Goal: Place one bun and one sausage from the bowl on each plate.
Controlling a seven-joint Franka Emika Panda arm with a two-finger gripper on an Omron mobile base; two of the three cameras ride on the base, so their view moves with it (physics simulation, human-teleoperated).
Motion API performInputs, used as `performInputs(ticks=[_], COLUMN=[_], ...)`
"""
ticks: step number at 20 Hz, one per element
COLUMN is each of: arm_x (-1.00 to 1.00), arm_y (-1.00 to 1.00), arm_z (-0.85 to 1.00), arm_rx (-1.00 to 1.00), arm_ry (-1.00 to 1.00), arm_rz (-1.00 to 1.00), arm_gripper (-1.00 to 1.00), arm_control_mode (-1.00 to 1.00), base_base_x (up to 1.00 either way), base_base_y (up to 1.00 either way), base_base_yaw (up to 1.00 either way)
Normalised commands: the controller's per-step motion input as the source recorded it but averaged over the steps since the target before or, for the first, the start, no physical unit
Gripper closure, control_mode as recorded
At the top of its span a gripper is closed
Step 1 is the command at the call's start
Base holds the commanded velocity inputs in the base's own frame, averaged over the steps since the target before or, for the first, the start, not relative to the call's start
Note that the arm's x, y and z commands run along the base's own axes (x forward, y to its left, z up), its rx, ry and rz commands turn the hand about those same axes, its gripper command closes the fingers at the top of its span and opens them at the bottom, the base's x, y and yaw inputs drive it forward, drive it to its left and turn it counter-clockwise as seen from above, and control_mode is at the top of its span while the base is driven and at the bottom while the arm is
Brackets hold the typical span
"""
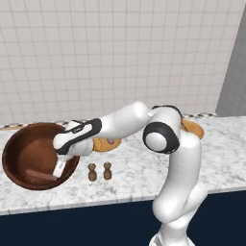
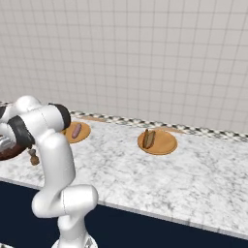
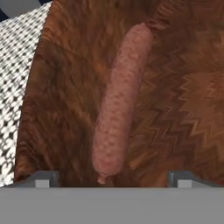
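A: Where's the sausage (image 3: 120, 100) relative to the pincer (image 3: 113, 179)?

B: Right below it, lying on the floor of the bowl (image 1: 19, 149) at the left end of the surface (image 1: 144, 168). In the hand view its long axis runs away from the pincer, between the two fingertips (image 3: 41, 178), tilted slightly. The jaws stand wide open, holding nothing, one on each side of the near end.

A: So a straight descent would straddle it?

B: I'd judge so.

A: Counts?

B: One sausage in the bowl. Two plates: the left plate (image 2: 83, 134) carries a sausage, the right plate (image 2: 164, 145) a dark elongated piece. Two small shakers (image 1: 99, 171) stand beside the bowl.
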Motion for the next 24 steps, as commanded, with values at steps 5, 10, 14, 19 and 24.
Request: performInputs(ticks=[5, 10, 14, 19, 24], arm_x=[0.15, 0.19, 0.06, 0.01, 0.12], arm_y=[0.12, 0.01, 0.10, 0.37, 0.07], arm_z=[0.29, 0.56, 0.11, -0.09, -0.08], arm_rx=[0.00, 0.00, -0.01, -0.06, -0.08], arm_ry=[0.03, 0.07, 0.13, 0.13, 0.02], arm_rz=[-0.02, -0.17, -0.20, -0.21, -0.02], arm_gripper=[-1.00, -1.00, -1.00, -1.00, -1.00], arm_control_mode=[-1.00, -1.00, -1.00, -1.00, -1.00], base_base_x=[0.00, 0.00, 0.00, 0.00, 0.00], base_base_y=[0.00, 0.00, 0.00, 0.00, 0.00], base_base_yaw=[0.00, 0.00, 0.00, 0.00, 0.00])
